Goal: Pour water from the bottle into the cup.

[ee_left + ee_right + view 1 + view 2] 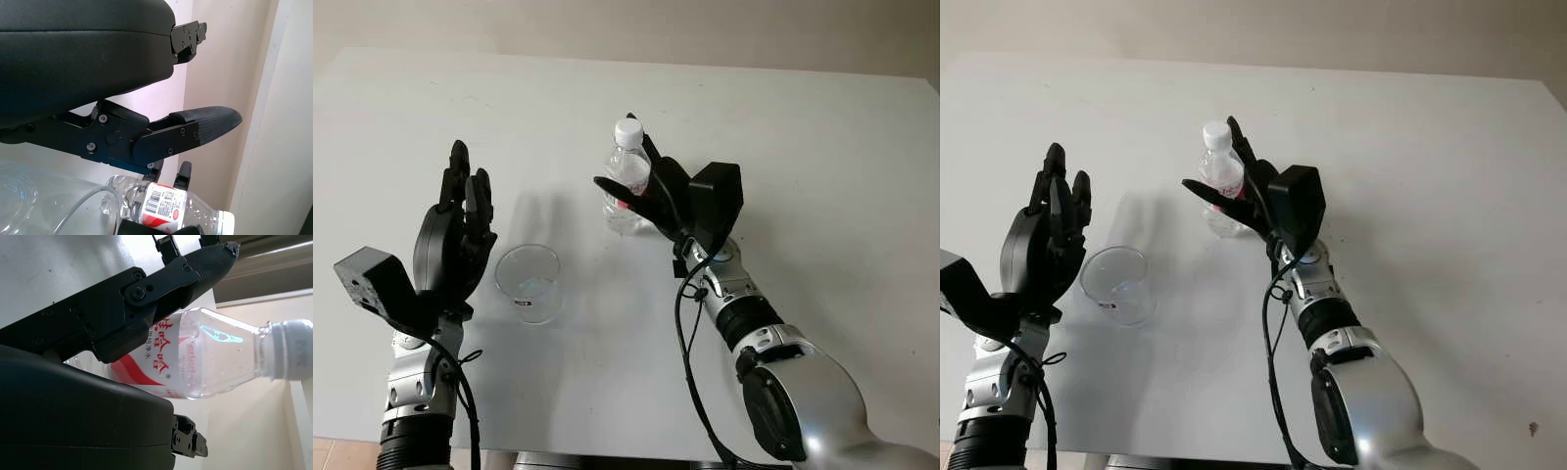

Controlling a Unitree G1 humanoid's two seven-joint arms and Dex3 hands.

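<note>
Left eye view: a clear plastic bottle [626, 181] with a white cap [627, 129] and a red-and-white label stands upright near the middle of a white table [822, 166]. The right hand [641, 191] has its black fingers [195, 269] around the bottle's body; one finger lies across the front of the label and another rises behind the bottle on its far side. Whether they press on the plastic or sit just off it cannot be told from the head views, but the right wrist view shows the bottle lying between the palm shell and a finger of the open hand, which does not yet grasp the bottle. The bottle's base appears to sit on the table.

Left of the bottle, and a little nearer the robot, stands a clear empty cup [529, 282], upright, its mouth open upward. The cup and the bottle are apart, with bare table between them.

The left hand [458, 230] is raised just left of the cup, on the side away from the bottle, released and holding nothing, not touching the cup.
</note>
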